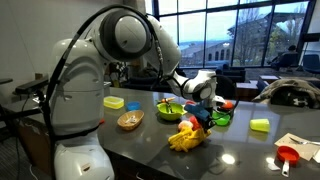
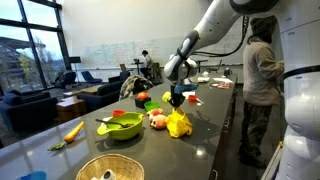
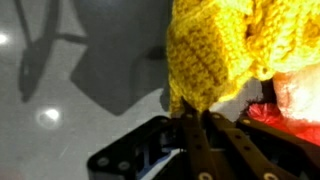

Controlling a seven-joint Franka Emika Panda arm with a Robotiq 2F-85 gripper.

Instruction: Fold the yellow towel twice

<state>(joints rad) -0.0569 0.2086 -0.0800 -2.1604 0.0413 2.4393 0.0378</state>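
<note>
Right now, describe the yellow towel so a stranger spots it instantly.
On the dark table, look beneath the robot's gripper, which pinches it. The yellow towel is a bunched, ribbed knit heap, the only soft cloth beside the rigid green bowl.

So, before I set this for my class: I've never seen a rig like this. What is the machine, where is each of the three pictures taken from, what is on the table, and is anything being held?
The white machine is a robot arm with a two-fingered tool at its end. Two pictures come from cameras standing apart from the robot and looking at the same dark table from different places. The third comes from a camera on the robot's wrist, looking along the tool.

On the table are a bunched yellow towel, a green bowl with things in it, a woven bowl and some smaller objects. In an exterior view a person stands near the table.

The wrist view shows the tool's fingers closed on an edge of the yellow towel, so the towel is what is held.
</note>
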